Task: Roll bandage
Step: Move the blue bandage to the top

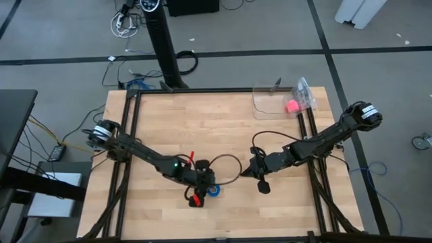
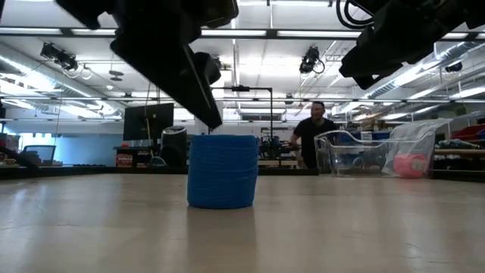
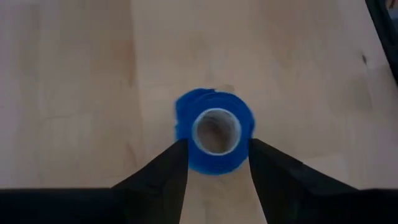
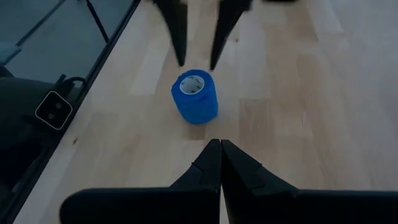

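Blue bandage [image 2: 222, 171] stands rolled upright on the bench [image 2: 341, 227]. From above, it sits beside the left tool [image 1: 204, 189]. Left wrist: fingers [image 3: 163, 177] spread either side, gripping nothing, likely about to close. Right tool [image 4: 220, 163], shut and empty, waits nearby.

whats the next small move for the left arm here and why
Probably close the left gripper on the bandage. The bandage already stands on the table as a finished coil with a hollow centre, and the open fingers sit either side of it, seemingly without gripping. The right gripper is shut and held back, so nothing else seems needed.
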Robot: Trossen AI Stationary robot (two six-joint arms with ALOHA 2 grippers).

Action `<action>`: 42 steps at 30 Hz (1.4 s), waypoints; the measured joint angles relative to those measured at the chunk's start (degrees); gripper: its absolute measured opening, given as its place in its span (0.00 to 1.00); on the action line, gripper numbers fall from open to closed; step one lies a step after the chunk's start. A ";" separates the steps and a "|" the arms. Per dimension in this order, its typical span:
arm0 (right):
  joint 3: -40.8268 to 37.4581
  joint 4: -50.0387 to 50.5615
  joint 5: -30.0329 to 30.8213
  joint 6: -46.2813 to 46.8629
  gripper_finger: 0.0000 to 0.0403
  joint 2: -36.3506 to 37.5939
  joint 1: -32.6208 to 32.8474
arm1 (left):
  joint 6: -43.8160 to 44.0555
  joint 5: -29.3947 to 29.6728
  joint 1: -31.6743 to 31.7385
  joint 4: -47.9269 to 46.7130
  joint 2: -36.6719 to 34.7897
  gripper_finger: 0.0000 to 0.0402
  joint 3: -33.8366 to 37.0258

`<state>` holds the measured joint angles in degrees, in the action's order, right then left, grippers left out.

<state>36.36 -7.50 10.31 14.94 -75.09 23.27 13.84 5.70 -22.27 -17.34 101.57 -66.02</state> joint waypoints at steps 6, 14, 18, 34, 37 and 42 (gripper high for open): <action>0.00 -0.01 0.35 -0.05 0.01 0.00 -0.02 | -0.08 0.79 1.03 1.46 3.50 0.44 -0.63; 0.02 0.17 0.40 -0.08 0.01 0.00 0.00 | 0.37 1.19 2.16 3.04 4.62 0.44 -0.62; 0.02 0.22 0.43 -0.08 0.01 0.00 0.00 | 0.51 1.31 2.33 2.32 4.99 0.42 -0.62; 0.02 0.36 0.47 -0.06 0.01 0.00 0.39 | -7.21 10.21 4.43 -8.38 5.00 0.08 -3.96; 0.02 0.36 0.49 -0.07 0.01 0.00 0.43 | -8.14 10.74 5.61 -9.58 5.00 0.10 -4.44; 0.02 0.36 1.08 -0.01 0.01 0.00 0.97 | -7.37 11.01 7.78 -12.08 5.00 0.13 -4.70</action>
<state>36.38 -7.14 11.39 14.93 -75.09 24.24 6.47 16.71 -14.49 -29.42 106.56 -70.72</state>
